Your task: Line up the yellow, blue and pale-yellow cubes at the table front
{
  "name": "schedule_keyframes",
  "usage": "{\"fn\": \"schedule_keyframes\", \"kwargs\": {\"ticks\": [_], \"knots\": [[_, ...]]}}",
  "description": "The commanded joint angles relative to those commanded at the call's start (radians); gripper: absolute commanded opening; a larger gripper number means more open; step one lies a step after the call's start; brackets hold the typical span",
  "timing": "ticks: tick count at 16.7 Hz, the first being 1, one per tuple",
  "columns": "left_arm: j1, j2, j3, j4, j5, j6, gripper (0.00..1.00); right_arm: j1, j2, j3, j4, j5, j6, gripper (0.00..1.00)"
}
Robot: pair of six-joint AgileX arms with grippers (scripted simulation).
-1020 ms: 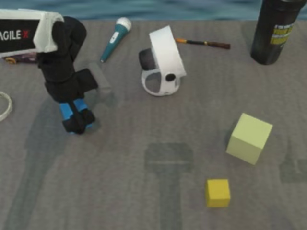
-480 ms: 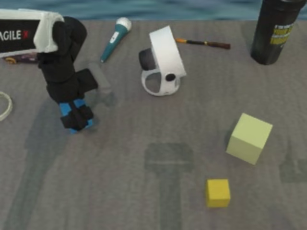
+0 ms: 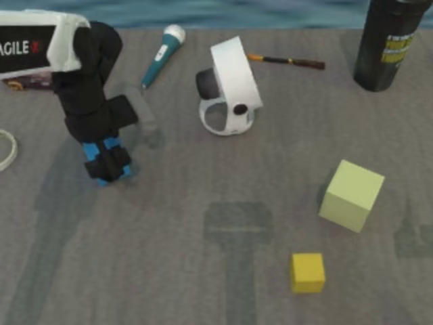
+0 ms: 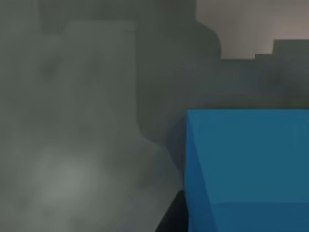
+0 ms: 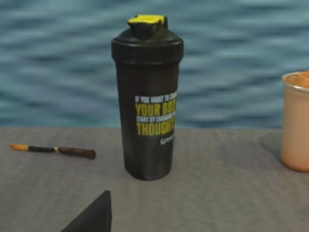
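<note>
My left gripper (image 3: 107,164) is shut on the blue cube (image 3: 93,152) at the table's left and holds it just above the grey table (image 3: 176,271). In the left wrist view the blue cube (image 4: 246,169) fills the corner beside one dark finger (image 4: 174,220). The pale-yellow cube (image 3: 352,195) rests at the right. The small yellow cube (image 3: 308,272) sits in front of it, nearer the table's front edge. My right arm is outside the top view. Its wrist view shows one dark finger (image 5: 94,217) with nothing beside it.
At the back lie a teal microphone (image 3: 162,54), a white headset-like object (image 3: 230,88), a paintbrush (image 3: 285,61) and a black shaker bottle (image 3: 389,44). A white ring (image 3: 5,149) lies at the left edge. An orange cup (image 5: 295,128) stands beside the bottle (image 5: 147,101).
My left gripper has risen a little with the blue cube held in it, drifting slightly toward the back. The two other cubes have not moved.
</note>
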Motion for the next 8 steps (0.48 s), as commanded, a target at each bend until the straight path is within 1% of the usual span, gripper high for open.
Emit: {"fn": "schedule_keyframes", "kwargs": {"ticks": [6,8], "knots": [[0.016,-0.062,0.121,-0.194,-0.001,-0.003,0.00,0.000,0.000,0.000,0.000,0.000,0.000,1.00],[0.018,-0.077,0.140,-0.218,-0.001,-0.004,0.00,0.000,0.000,0.000,0.000,0.000,0.000,1.00]]}}
